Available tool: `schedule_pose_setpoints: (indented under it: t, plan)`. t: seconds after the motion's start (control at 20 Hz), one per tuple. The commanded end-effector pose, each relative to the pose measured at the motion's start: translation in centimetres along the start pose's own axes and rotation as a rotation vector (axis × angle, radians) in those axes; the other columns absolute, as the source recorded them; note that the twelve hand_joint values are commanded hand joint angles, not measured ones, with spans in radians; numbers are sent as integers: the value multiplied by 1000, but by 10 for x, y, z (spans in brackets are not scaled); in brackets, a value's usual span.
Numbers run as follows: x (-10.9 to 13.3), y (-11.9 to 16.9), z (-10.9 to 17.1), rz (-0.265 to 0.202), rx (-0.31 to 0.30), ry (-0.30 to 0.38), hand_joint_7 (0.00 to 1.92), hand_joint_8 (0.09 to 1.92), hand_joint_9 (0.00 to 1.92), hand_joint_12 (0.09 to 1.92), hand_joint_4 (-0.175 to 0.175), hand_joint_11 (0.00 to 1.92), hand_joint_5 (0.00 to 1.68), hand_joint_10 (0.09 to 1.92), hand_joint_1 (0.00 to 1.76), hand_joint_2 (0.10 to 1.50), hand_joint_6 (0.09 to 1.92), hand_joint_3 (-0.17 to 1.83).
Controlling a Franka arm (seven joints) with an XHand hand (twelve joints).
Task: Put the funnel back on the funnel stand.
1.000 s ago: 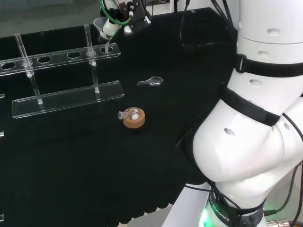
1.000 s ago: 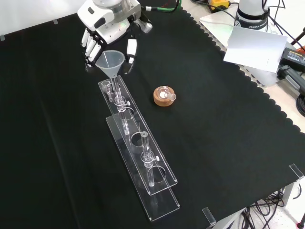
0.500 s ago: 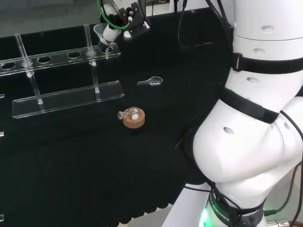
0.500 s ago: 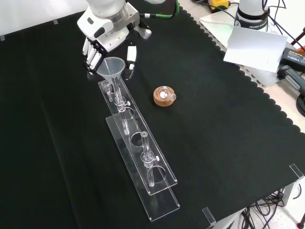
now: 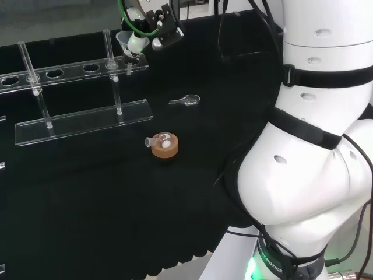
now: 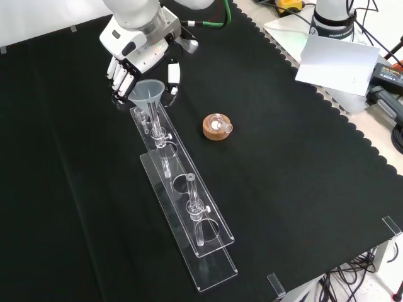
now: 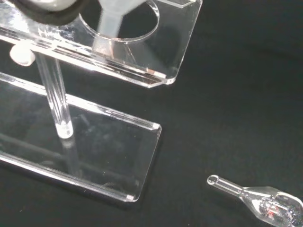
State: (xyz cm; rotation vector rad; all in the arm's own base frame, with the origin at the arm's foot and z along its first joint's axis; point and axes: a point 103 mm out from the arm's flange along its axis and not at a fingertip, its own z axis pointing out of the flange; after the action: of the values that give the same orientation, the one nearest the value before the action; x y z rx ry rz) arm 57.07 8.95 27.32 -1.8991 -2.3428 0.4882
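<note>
The funnel [image 6: 147, 92] is upright, its stem entering the end hole of the funnel stand [image 6: 182, 207] upper rail, as the wrist view shows the stem [image 7: 108, 29] inside that hole. The robot hand [image 6: 135, 47] holds the funnel, fingers [image 6: 119, 75] curled at its 10 o'clock side and thumb [image 6: 172, 75] at its 2 o'clock side in the front view. On the counter [image 6: 289, 157], a small flask on a cork ring [image 6: 216, 126] sits at 4 o'clock from the funnel. A small glass spoon-like piece [image 5: 186, 100] lies near, apart from the stand.
</note>
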Motion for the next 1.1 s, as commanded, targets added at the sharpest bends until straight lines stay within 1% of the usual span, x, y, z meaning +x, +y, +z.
schedule_pose_setpoints:
  t: [0.05, 0.1, 0.25, 0.45, 0.7, 1.1]
  plan:
    - [4, -3, 1, -33, 43, 11, 309, 686, 583, 1309, -15, 501, 362, 573, 668, 644, 311, 397]
    - [5, -4, 1, -36, 51, 4, 283, 684, 554, 1316, -15, 482, 354, 590, 658, 640, 270, 389]
    - [7, -9, -2, -35, 45, 2, 233, 677, 497, 1338, -13, 437, 346, 623, 639, 632, 184, 366]
    - [6, -19, -10, -24, 25, -4, 209, 670, 463, 1348, -12, 406, 340, 634, 628, 627, 141, 348]
    - [1, -43, -32, 9, -22, -21, 204, 666, 446, 1364, -12, 390, 348, 646, 624, 632, 108, 332]
    - [-17, -87, -52, 76, -73, 1, 204, 665, 438, 1364, -13, 386, 356, 648, 627, 639, 94, 327]
